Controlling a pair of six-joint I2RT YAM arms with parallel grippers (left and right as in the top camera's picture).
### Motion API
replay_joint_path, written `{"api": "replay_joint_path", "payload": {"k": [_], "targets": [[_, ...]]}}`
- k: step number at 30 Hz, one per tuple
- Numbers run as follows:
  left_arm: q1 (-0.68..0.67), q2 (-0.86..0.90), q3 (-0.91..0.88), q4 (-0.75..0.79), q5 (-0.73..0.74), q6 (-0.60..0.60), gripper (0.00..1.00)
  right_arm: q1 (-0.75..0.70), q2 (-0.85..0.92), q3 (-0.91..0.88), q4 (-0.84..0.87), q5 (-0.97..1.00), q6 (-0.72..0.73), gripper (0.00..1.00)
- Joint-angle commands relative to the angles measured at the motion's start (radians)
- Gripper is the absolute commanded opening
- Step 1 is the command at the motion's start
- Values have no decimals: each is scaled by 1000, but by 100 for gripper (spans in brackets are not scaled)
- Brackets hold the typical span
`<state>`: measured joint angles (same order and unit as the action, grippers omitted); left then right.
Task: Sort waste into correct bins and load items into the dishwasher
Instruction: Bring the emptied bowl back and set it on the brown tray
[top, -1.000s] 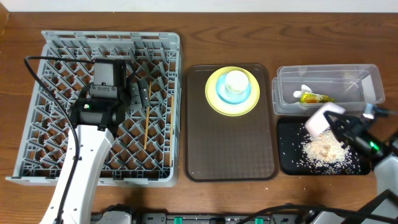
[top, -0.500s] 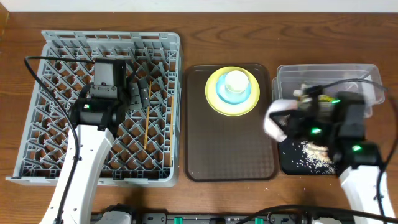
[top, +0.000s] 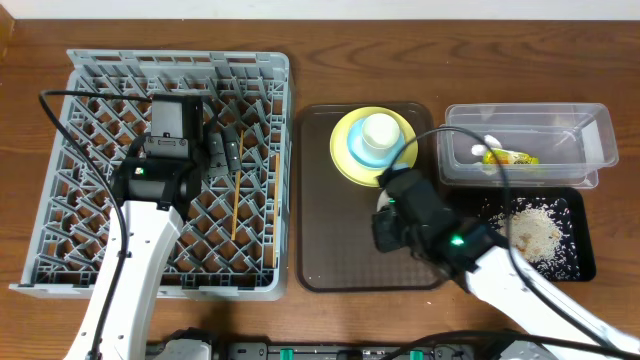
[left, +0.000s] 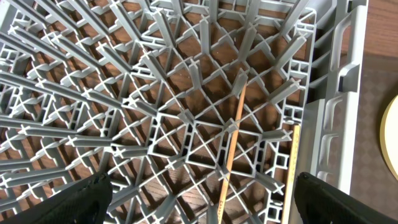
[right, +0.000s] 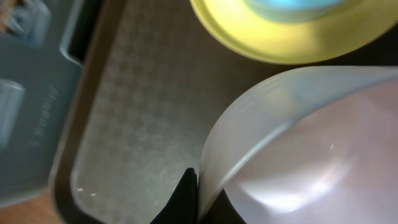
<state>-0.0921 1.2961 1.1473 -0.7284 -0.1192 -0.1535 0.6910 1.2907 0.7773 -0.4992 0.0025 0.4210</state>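
My right gripper (top: 388, 218) is shut on the rim of the white bowl (right: 311, 149) and holds it over the brown tray (top: 350, 245), just below the yellow plate (top: 350, 165). The plate carries the light blue bowl (top: 372, 152) with the small white cup (top: 380, 130) in it. My left gripper (left: 205, 208) is open and empty above the grey dish rack (top: 100, 90). Two chopsticks (left: 233, 143) lie in the rack. The clear tub (top: 590, 130) holds the yellow-green wrapper (top: 508, 157) and the white scrap (top: 486, 149). Rice crumbs (top: 532, 232) lie in the black tray (top: 580, 260).
The brown tray (right: 143, 112) fills the space between the rack and the two bins. The left arm and its cable reach over the rack's left half. The right arm crosses the front of the black tray.
My right arm has swung left from over the black tray to over the brown tray, with the white bowl in its grip. The left arm has not moved.
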Motion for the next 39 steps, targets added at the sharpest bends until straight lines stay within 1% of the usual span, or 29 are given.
{"api": "replay_joint_path", "payload": {"k": [1, 3, 6, 9, 20, 22, 23, 24, 25, 26, 28, 30, 35, 39], "targets": [[4, -2, 4, 0, -13, -1, 94, 37, 74, 16, 24, 56, -10, 1], [4, -2, 4, 0, -13, -1, 94, 43, 119, 16, 41, 42, -10, 1], [4, -2, 4, 0, -13, -1, 94, 43, 156, 16, 51, 6, -11, 4], [4, -2, 4, 0, -13, -1, 94, 43, 177, 16, 56, -15, -11, 4], [4, -2, 4, 0, -13, -1, 94, 57, 180, 15, 56, -37, -11, 5], [4, -2, 4, 0, -13, -1, 94, 70, 180, 15, 59, -37, -16, 6], [4, -2, 4, 0, -13, -1, 94, 77, 180, 15, 59, -37, -19, 9], [4, -2, 4, 0, -13, -1, 94, 85, 180, 15, 60, -38, -24, 17], [4, -2, 4, 0, -13, -1, 94, 92, 180, 15, 59, -37, -43, 33], [4, -2, 4, 0, -13, -1, 95, 96, 180, 15, 59, -37, -59, 41], [4, -2, 4, 0, -13, -1, 94, 101, 180, 15, 63, -37, -84, 54], [4, -2, 4, 0, -13, -1, 94, 101, 179, 16, 75, -37, -107, 57], [4, -2, 4, 0, -13, -1, 95, 95, 155, 55, 74, -37, -114, 59], [4, -2, 4, 0, -13, -1, 94, 40, 91, 116, 26, -29, -123, 59]]}}
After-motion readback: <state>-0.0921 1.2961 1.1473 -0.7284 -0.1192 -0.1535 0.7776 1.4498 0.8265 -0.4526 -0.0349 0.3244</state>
